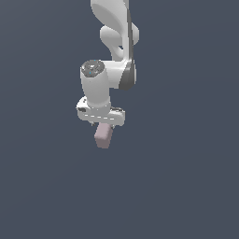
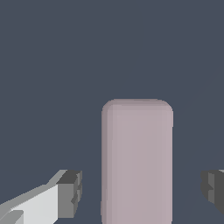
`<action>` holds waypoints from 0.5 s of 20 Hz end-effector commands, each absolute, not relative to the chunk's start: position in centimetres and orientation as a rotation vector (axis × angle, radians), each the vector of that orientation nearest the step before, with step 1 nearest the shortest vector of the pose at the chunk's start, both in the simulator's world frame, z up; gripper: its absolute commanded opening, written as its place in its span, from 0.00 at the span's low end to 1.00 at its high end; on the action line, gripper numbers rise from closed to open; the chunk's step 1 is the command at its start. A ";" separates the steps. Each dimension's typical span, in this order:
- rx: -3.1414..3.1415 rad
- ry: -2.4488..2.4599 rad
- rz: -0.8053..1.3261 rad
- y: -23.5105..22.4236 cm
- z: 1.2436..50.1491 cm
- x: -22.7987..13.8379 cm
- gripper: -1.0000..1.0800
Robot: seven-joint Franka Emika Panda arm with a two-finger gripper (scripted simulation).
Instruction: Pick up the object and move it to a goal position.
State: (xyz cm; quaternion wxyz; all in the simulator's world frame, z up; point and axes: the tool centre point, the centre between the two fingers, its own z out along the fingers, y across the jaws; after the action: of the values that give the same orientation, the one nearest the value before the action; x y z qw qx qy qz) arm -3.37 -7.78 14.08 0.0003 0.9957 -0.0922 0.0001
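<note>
The pink block [image 2: 137, 162] is being framed squarely between the two dark fingers [image 2: 70, 194] in the wrist view, and a clear gap is being left on either side, so nothing is being grasped: the fingers are being held spread apart. In the exterior view, the block [image 1: 103, 135] is being partly covered by the white gripper [image 1: 103, 122] poised directly over it.

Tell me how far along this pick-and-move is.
Done: the gripper is positioned over the pink block, fingers on either side. In hand: the grasp; the wrist view shows gaps on both sides of the block, so nothing is gripped. Left: closing, lifting, carrying to the goal, which isn't visible.
</note>
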 end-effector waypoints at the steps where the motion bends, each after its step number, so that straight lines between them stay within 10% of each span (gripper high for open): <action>1: 3.127 -0.291 -0.001 -7.8 13.3 -3.4 0.96; 10: 3.127 -0.299 0.000 -7.9 9.7 -3.6 0.96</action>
State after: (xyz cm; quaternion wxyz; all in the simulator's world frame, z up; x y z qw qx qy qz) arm -3.60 -7.92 10.08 0.0001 0.9955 -0.0950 -0.0007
